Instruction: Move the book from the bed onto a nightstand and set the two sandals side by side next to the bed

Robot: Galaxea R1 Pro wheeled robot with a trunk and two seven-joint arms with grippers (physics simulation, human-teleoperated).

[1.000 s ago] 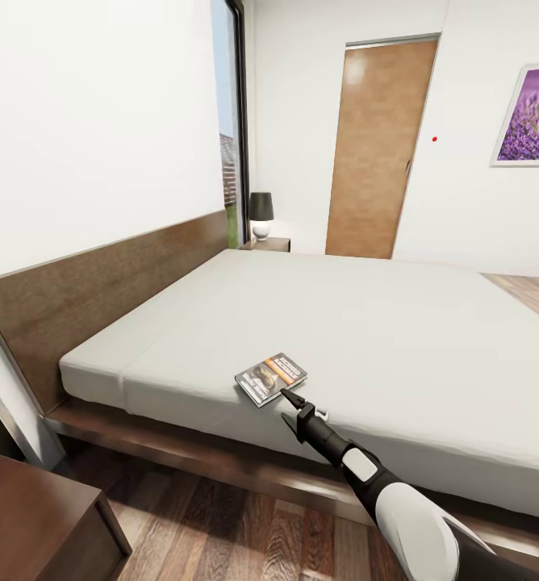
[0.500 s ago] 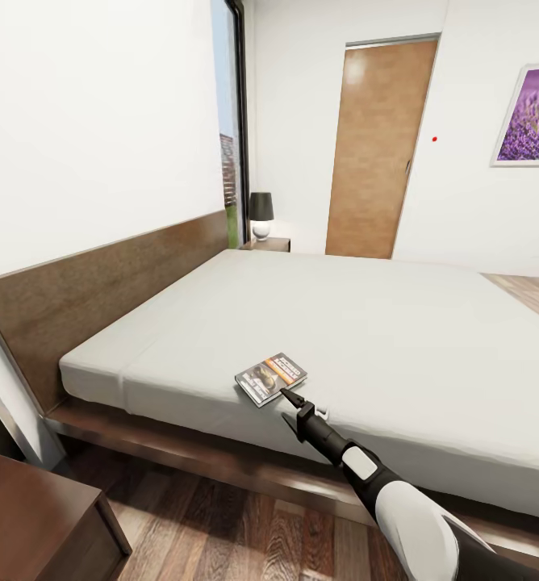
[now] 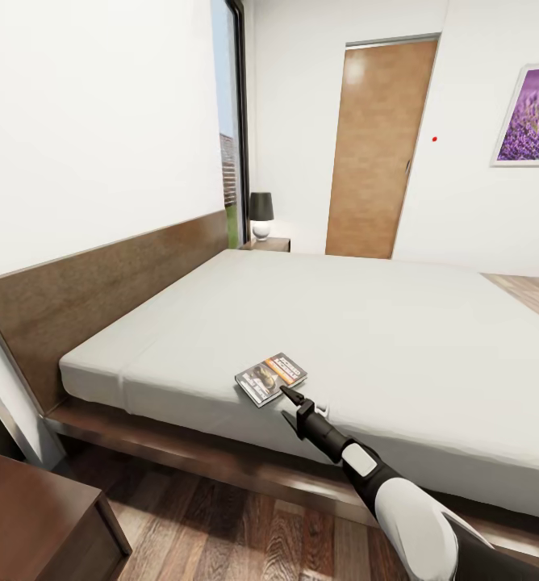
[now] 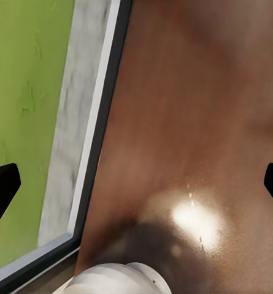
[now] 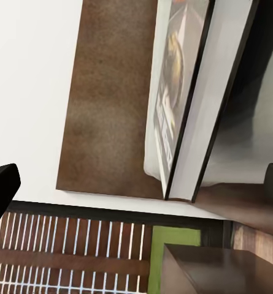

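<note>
We are at the book-grasping step: our right gripper (image 3: 290,395), jaws spread, reaches the book (image 3: 271,378) near the bed (image 3: 399,339) edge; closing on it probably comes next.

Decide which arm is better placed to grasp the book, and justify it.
Right. The right gripper sits at the edge of the book on the bed, fingers apart. The left gripper faces brown wood and a window.

Bright, even daylight, soft shadows; wrist views blurred, with a nightstand (image 4: 197,122) glare spot.
</note>
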